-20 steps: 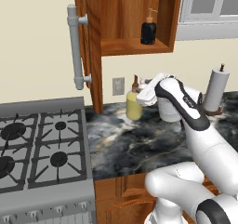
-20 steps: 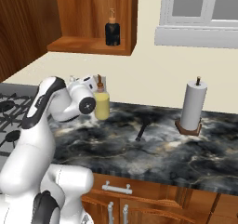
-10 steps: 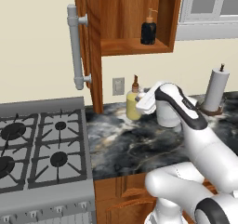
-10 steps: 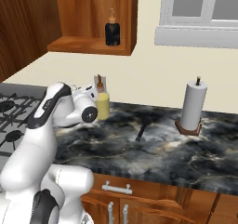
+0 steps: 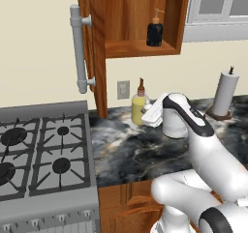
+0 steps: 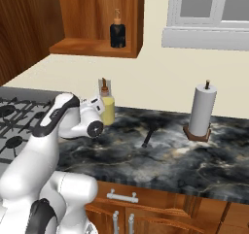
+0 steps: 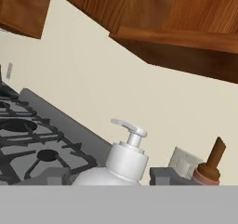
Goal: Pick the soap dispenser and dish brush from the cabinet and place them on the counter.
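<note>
Lower now than a second ago, the robot's hand (image 5: 154,113) has come down close over the dark marbled surface (image 5: 126,150), just beside a yellow bottle with a brown top (image 5: 139,109). The fingers (image 7: 160,175) sit on either side of a white soap dispenser (image 7: 126,160) and appear clamped on its body, its pump head rising between them. A black pump bottle (image 5: 155,31) stands upright on the shelf of the open wooden cabinet (image 5: 131,48) above. A dark brush (image 6: 148,137) lies flat on the surface, between the yellow bottle and the paper towel roll (image 6: 202,112). The stove (image 5: 43,150) sits to the left.
</note>
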Tool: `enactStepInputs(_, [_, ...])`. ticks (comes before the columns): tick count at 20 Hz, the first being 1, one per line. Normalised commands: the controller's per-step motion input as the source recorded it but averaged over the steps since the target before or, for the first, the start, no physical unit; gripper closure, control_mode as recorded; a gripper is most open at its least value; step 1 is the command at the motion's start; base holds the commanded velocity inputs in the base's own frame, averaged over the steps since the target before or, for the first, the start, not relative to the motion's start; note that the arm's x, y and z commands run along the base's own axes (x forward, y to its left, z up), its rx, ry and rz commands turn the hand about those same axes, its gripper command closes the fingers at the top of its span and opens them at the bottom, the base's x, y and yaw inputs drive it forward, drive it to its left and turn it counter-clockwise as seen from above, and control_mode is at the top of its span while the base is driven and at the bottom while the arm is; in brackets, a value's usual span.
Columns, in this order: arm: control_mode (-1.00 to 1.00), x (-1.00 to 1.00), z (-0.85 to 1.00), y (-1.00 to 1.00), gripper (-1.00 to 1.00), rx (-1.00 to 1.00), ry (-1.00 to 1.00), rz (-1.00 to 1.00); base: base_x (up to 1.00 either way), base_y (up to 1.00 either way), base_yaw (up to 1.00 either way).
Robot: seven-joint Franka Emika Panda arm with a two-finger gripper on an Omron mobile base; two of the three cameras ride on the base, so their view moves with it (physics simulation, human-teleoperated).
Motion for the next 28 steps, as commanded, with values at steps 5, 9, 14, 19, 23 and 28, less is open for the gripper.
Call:
enactStepInputs(5, [-1.0,0.0,-0.18,-0.05,1.0,-0.02,0.0,0.0,0.0,0.0,0.0])
enactStepInputs(9, [-1.0,0.0,-0.11,0.0,1.0,-0.01,0.0,0.0,0.0,0.0,0.0])
enactStepInputs(14, [-1.0,0.0,-0.31,-0.03,1.0,-0.1,0.07,0.0,0.0,0.0,0.0])
enactStepInputs(19, [-1.0,0.0,-0.5,-0.01,1.0,-0.16,0.12,0.0,0.0,0.0,0.0])
enactStepInputs(23, [-1.0,0.0,-0.46,0.0,1.0,-0.15,0.11,-0.01,0.0,0.0,0.0])
enactStepInputs(28, [-1.0,0.0,-0.22,-0.09,1.0,-0.02,0.02,0.0,0.0,0.0,0.0])
